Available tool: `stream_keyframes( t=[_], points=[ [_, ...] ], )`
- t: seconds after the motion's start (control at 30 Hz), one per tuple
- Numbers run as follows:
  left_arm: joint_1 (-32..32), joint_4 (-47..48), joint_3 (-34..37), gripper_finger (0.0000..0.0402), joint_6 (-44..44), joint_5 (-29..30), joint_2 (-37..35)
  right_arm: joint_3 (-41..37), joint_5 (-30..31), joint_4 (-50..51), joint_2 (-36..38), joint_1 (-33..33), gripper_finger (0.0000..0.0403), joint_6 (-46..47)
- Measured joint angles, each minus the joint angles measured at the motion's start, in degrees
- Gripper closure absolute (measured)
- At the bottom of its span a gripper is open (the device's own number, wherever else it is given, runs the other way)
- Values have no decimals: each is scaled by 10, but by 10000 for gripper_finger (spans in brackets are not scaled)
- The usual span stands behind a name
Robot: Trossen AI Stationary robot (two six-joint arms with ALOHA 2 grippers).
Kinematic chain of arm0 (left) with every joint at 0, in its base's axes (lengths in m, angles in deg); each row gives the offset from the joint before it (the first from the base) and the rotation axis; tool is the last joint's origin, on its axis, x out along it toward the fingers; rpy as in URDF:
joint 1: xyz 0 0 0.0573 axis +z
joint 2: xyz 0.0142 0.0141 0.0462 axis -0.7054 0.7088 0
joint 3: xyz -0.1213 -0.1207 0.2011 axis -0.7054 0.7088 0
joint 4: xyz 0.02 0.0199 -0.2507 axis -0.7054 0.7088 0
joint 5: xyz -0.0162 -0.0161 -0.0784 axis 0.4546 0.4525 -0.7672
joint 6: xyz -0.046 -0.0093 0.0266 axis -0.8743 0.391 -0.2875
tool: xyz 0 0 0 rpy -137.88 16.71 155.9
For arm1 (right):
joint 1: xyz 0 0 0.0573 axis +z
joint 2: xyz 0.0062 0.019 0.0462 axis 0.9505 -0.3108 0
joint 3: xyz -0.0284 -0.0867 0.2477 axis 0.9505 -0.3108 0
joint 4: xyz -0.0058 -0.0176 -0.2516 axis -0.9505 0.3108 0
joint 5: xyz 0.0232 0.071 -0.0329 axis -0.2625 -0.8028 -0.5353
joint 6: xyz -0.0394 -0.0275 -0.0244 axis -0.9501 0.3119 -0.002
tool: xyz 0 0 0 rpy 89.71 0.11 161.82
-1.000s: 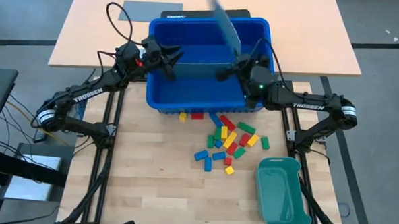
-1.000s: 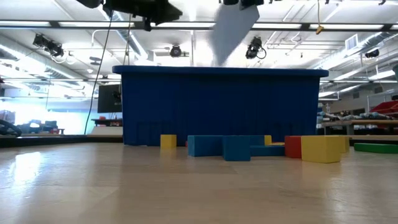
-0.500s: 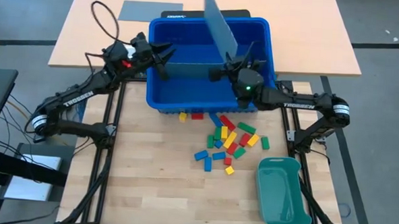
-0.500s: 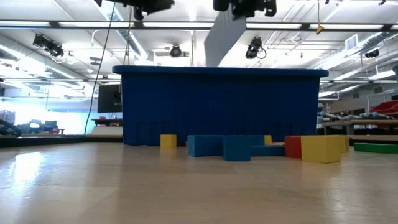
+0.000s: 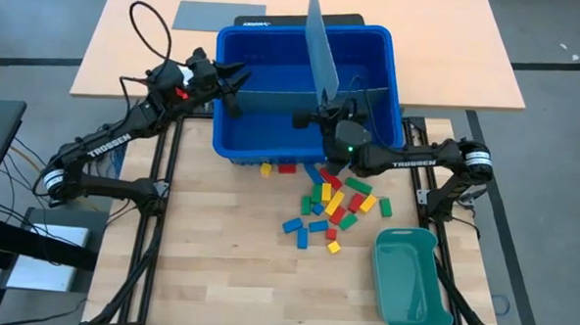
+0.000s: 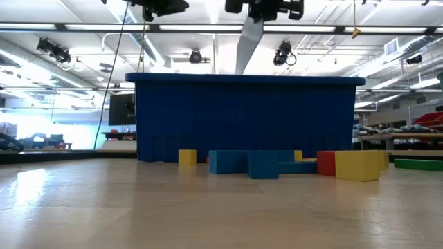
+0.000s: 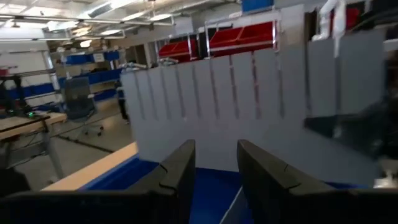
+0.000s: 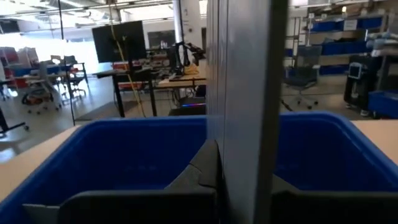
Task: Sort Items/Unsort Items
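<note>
The items, small red, yellow, green and blue blocks (image 5: pixel 333 199), lie loose on the wooden table just in front of the blue bin (image 5: pixel 227 140); the low view shows them (image 6: pixel 263 164) at the bin's foot. My right gripper (image 5: pixel 320 111) hovers over the bin's near side, shut on a grey slotted divider sheet (image 5: pixel 324 56) that stands on edge. A second grey divider (image 5: pixel 293 102) stands across the bin. My left gripper (image 5: pixel 238 90) is open over the bin's left wall, at that divider's left end, its fingers (image 7: pixel 180 180) holding nothing. My right gripper pinches the near end of the divider sheet (image 8: pixel 239 177) between its two fingers, one on each face. The fingers are level, come from the table's near side and lie along the sheet. The sheet (image 6: pixel 243 55) stands on edge, reaching below the gripper into the bin; the bin wall hides its lower edge.
A teal tray (image 5: pixel 410 280) lies at the table's near right corner. Behind the bin, on the far tabletop, lies a flat grey sheet (image 5: pixel 223 16). The bare wooden table (image 5: pixel 217 257) stretches to the left of the blocks.
My right gripper has moved down and toward the table's left and near edges with the divider sheet, rolling its wrist. The sheet has turned from slanted to upright, in line from near to far. My left gripper has drawn back a little toward the table's left edge.
</note>
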Motion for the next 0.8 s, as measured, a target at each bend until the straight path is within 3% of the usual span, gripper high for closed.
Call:
stream_keyframes(
  t=[0.4, 0.8],
  points=[
    [0, 18, 0, 275, 14, 5, 0, 0, 36, 4, -1, 36, 403, 38],
    [0, 37, 0, 275, 34, 15, -4, 24, 52, -44, -58, 40, 403, 15]
  ],
)
